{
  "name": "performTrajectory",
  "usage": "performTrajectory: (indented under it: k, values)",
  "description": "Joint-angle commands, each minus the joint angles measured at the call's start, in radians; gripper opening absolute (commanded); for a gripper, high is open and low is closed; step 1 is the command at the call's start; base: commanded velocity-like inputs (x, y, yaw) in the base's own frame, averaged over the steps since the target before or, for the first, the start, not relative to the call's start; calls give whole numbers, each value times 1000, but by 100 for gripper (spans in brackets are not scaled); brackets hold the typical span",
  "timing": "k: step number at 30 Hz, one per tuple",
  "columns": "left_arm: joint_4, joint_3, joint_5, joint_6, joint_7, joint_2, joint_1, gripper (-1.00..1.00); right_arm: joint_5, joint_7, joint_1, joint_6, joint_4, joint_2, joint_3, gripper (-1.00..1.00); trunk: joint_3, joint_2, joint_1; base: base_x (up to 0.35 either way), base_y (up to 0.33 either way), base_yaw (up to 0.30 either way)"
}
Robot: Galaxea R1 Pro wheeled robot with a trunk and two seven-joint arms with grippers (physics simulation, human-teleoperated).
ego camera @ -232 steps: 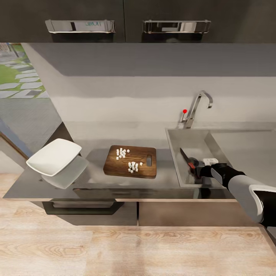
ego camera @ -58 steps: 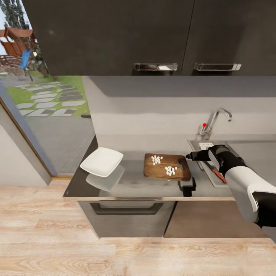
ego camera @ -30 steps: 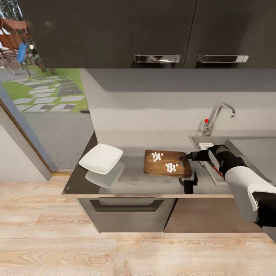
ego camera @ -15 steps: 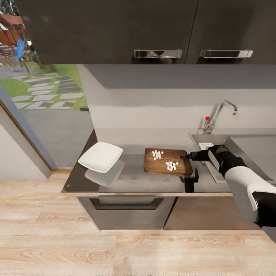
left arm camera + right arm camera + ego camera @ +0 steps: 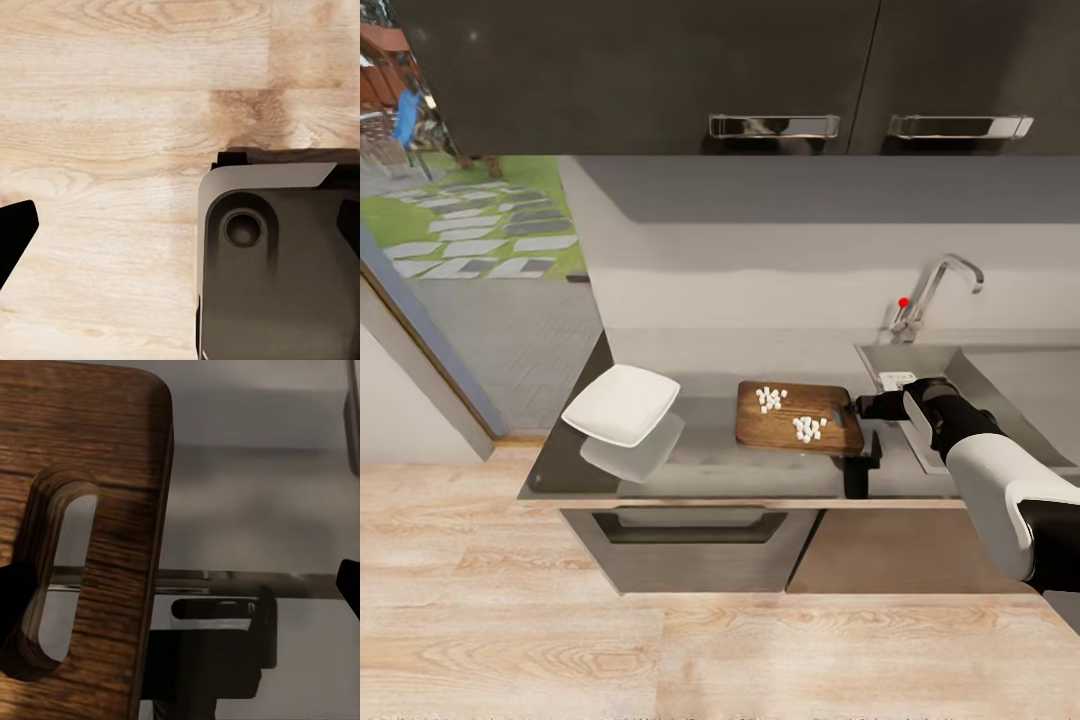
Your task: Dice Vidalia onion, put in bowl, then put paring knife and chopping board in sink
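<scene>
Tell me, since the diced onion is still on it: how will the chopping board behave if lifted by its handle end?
The chopping board looks like rigid wood, so it probably won't flex. The loose onion pieces would likely slide off if it tilts.

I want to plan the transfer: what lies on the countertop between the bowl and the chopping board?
Nothing: in the head view, bare countertop separates the bowl from the chopping board.

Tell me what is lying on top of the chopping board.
On the chopping board lie two clusters of white diced onion. The right gripper is at its handle-slot end.
</scene>
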Motion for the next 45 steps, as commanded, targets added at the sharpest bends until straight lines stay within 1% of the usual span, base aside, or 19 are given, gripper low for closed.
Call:
performTrajectory:
  k: [1,23,35,45]
  values:
    - [4,-9,9,-7,0,0,-2,100,11,7,0,4,-1,0,-3,100,-3,-1,0,0,0,0]
    - [4,-9,9,-7,0,0,-2,100,11,7,0,4,0,1,-2,100,-32,-1,0,0,14,0]
    - [4,-9,9,-7,0,0,-2,100,10,7,0,4,0,2,-2,100,-35,-1,0,0,1,0]
    - [4,-9,9,-7,0,0,-2,100,10,7,0,4,0,2,-2,100,-47,-1,0,0,0,0]
